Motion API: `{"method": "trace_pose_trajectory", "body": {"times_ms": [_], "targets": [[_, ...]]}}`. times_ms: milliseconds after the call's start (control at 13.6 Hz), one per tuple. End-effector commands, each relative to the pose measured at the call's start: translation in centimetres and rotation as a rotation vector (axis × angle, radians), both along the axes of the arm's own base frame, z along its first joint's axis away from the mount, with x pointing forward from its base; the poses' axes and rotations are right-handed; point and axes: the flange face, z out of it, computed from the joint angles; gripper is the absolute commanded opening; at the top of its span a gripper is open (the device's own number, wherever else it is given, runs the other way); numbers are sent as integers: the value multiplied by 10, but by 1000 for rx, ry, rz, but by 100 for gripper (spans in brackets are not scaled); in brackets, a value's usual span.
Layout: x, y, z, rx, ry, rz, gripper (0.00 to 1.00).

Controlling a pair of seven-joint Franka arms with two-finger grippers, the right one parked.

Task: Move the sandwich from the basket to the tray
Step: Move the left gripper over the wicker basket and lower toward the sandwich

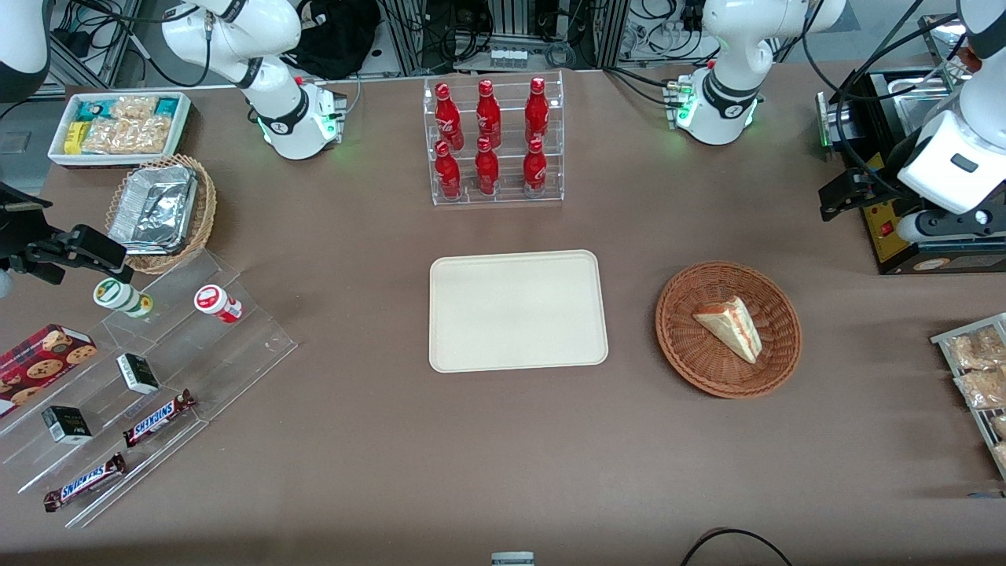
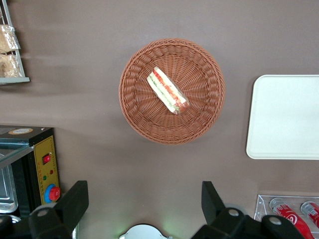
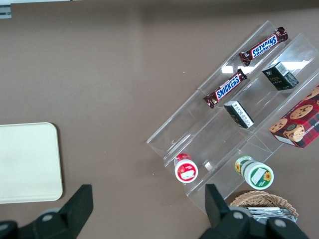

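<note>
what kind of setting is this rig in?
Likely a robotics lab staged as a snack counter: cola bottles in a clear rack, Snickers bars, a sandwich in a basket beside a tray. The gripper hangs open above the basket.

A robotics lab dressed as a snack counter. Around the tray (image 1: pixel 519 310) on the brown table (image 1: pixel 377 456) stand an acrylic rack of red bottles (image 1: pixel 493 140), stepped displays of Snickers bars (image 1: pixel 157 417) and a bin of snack packets (image 1: pixel 122 126); above the rack run aluminium framing and cables (image 1: pixel 519 31).
</note>
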Motion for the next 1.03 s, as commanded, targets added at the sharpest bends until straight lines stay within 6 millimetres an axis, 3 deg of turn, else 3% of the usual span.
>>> {"method": "trace_pose_trajectory", "body": {"times_ms": [0, 147, 295, 516, 737, 958], "targets": [[4, 5, 5, -2, -11, 6, 100], [8, 6, -2, 1, 0, 11, 100], [22, 7, -31, 9, 41, 20, 100], [34, 4, -93, 13, 23, 44, 100], [31, -9, -156, 16, -39, 178, 100], [16, -30, -214, 0, -137, 488, 100]]}}
